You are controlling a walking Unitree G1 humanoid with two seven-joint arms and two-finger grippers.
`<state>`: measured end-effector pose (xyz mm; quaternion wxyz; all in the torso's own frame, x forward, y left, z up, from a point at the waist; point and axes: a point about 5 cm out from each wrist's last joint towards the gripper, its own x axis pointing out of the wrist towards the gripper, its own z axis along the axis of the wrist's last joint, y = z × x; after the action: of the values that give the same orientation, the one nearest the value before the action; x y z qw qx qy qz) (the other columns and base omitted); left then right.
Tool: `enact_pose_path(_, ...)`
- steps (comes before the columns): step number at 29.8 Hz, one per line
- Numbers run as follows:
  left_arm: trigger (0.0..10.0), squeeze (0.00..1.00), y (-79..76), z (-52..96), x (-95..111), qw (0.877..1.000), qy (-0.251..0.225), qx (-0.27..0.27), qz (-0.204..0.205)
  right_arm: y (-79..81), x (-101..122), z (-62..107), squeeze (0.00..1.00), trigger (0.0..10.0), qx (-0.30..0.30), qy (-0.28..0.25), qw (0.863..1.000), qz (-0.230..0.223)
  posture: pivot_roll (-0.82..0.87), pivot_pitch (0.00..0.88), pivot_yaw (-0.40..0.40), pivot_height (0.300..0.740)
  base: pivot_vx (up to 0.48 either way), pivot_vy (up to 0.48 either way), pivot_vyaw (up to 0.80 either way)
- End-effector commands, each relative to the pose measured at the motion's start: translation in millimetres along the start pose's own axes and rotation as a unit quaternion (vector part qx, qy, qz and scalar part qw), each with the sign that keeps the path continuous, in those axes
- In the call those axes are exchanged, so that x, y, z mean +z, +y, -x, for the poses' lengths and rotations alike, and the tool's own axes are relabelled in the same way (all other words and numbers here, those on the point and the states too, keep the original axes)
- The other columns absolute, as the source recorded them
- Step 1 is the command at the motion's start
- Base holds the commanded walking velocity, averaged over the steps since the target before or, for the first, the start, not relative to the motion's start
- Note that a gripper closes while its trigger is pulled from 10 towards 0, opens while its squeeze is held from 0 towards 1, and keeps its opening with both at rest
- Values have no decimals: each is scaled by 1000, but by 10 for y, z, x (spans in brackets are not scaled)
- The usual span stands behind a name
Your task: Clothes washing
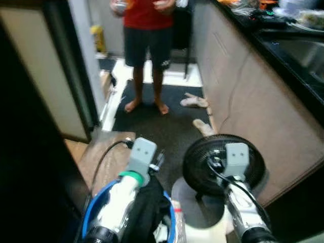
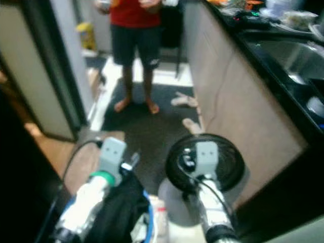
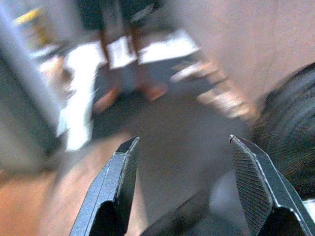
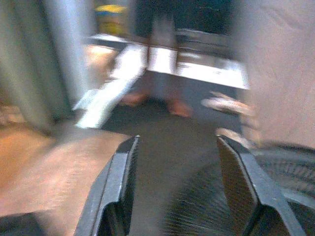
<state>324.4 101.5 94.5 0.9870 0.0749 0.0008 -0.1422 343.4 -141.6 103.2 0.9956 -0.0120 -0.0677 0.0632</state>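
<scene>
Blue basket [image 1: 91, 212] with dark clothes [image 1: 147, 210] under left gripper [image 3: 184, 184]; both jaws open, empty. Washing not started; washer unseen.

Home kitchen: black countertop [image 1: 283, 45] with sink [image 1: 304, 53], floor fan [image 1: 223, 164].

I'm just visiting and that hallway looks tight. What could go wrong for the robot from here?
A person stands barefoot on the dark mat straight ahead, so walking on could bump them. Loose slippers by the counter wall could trip its feet. A round black fan sits close under the open right gripper and might get knocked.
</scene>
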Motion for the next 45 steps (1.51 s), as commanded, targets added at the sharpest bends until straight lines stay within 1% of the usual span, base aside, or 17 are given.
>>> enact_pose_path(1,10000,0,-109,-19,15,1000,1,-17,4,-122,-143,115,0,10000,-17,30,999,2,-2,16,23,740,0,0,0)
enact_pose_path(45,10000,0,-70,7,-8,1000,7,-5,-4,-60,-200,145,0,10000,-1,43,999,-3,3,21,21,740,0,0,0)
